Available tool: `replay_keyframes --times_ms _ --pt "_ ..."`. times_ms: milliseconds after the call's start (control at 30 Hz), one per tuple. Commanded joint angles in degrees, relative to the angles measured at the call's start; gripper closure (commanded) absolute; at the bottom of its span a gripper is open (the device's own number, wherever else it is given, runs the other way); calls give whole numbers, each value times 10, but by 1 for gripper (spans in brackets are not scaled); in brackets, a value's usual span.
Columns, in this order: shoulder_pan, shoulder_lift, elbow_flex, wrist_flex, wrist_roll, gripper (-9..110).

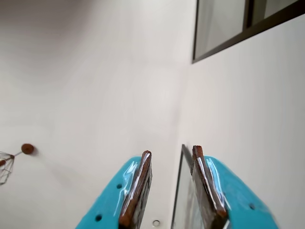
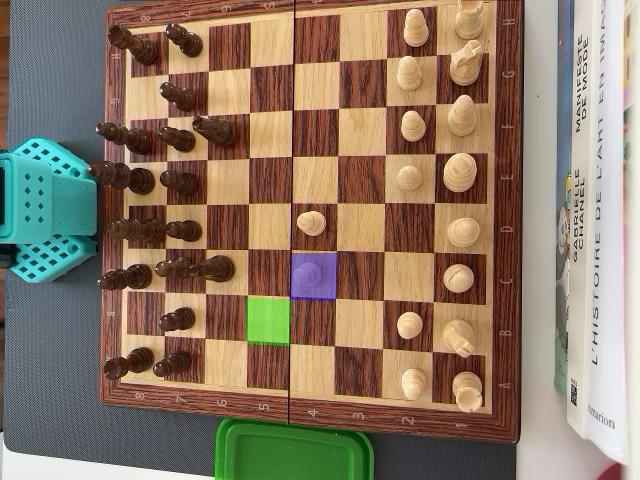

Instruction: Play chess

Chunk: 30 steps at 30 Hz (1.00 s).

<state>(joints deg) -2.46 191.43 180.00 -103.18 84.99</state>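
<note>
The wooden chessboard (image 2: 300, 100) fills the overhead view. Dark pieces (image 2: 130, 178) stand along its left side and light pieces (image 2: 460, 172) along its right. One light pawn (image 2: 311, 222) stands near the centre. Just below it a square is tinted purple (image 2: 313, 276), and a pawn shape seems to stand on it. A green-tinted square (image 2: 268, 320) lies lower left of that. The teal arm (image 2: 40, 210) sits off the board's left edge. In the wrist view my gripper (image 1: 172, 150) points up at a white wall and ceiling, open, with nothing between its fingers.
A green plastic lid (image 2: 293, 450) lies against the board's bottom edge. Books (image 2: 595, 220) are stacked along the right side. Two dark pieces (image 2: 213, 130) (image 2: 205, 267) stand one file forward. The wrist view shows a dark window frame (image 1: 238, 28) and a wire fixture (image 1: 9, 162).
</note>
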Motion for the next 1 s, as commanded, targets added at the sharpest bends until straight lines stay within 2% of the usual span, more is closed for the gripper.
replay_keyframes --times_ms 0,333,733,967 --pt "0 -2 11 29 -4 88" --pt "1 -2 -8 192 -4 88" --pt "3 -4 -98 595 -11 88" --pt "-3 -4 -142 824 -122 88"
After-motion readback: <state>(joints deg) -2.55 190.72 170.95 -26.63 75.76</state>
